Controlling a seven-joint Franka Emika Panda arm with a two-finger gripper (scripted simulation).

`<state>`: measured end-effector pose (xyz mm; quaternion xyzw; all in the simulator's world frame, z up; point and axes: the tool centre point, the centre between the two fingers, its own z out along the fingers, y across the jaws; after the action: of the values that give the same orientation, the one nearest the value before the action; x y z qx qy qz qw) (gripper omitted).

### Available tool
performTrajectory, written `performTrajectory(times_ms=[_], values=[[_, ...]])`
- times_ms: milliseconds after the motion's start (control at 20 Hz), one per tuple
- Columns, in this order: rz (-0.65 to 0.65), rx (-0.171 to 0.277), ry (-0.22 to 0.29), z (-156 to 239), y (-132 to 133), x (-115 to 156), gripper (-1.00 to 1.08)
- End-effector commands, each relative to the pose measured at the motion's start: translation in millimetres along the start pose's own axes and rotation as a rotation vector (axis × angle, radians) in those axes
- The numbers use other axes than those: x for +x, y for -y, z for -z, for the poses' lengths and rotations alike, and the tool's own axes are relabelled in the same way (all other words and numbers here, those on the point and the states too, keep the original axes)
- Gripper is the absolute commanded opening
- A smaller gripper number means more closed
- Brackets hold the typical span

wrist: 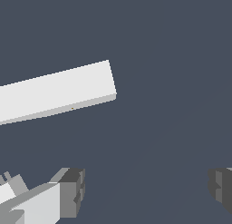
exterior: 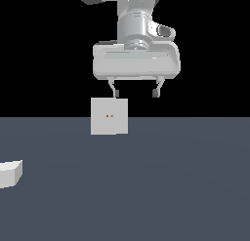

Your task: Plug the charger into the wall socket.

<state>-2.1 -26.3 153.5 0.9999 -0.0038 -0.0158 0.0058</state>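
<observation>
The end effector (exterior: 136,92) hangs released and holding nothing above the wall socket (exterior: 109,116), which stands upright mid-desk, while the charger (exterior: 10,172) lies nearer the camera at the picture's left edge, probably waiting to be picked up.

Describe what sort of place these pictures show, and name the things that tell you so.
Probably a bare simulated test scene: a flat grey floor under a black void, holding only an upright wall socket, a plain charger and a robot gripper.
</observation>
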Motion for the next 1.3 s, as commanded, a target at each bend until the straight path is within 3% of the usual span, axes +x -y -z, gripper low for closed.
performTrajectory(times_ms=[0,250,500,1250], values=[[0.000,0.000,0.000,0.0,0.0,0.0,1.00],[0.019,0.001,-0.004,-3.5,9.0,-2.4,1.00],[0.077,0.003,-0.015,-13.8,35.6,-10.5,1.00],[0.396,0.018,-0.075,-73.1,172.5,-79.8,1.00]])
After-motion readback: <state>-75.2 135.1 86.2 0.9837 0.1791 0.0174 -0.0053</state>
